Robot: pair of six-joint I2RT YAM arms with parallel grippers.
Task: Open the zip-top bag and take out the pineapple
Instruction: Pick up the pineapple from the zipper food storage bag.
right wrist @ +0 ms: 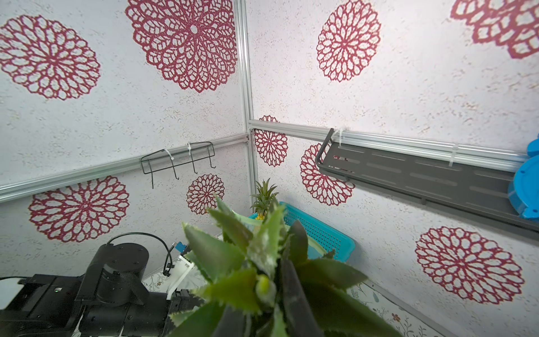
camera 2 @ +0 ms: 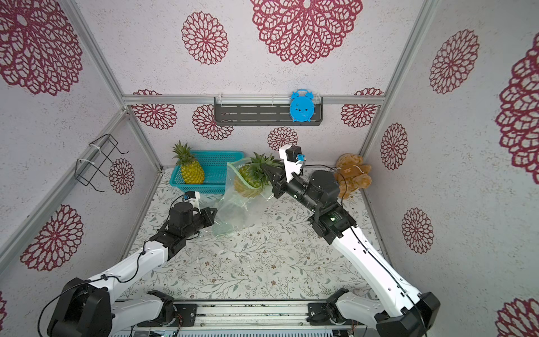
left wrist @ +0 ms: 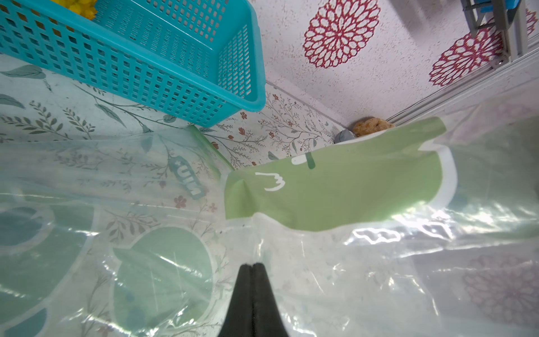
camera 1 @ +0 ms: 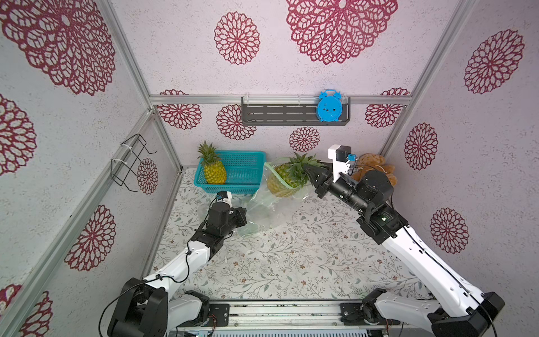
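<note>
Left wrist view shows the left fingers [left wrist: 248, 291] pinched shut on the bag [left wrist: 175, 262], while the right fingers [camera 1: 315, 173] clamp the leafy crown of the pineapple [camera 1: 294, 175], half out of the bag's mouth; slick leaves could slip and drop it.

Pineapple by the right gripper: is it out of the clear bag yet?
Partly in: yellow pineapple has its body inside clear zip-top bag, green rim across it; crown outside.

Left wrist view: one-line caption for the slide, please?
Left gripper pinched shut on the clear zip-top bag, teal basket beyond it.
</note>
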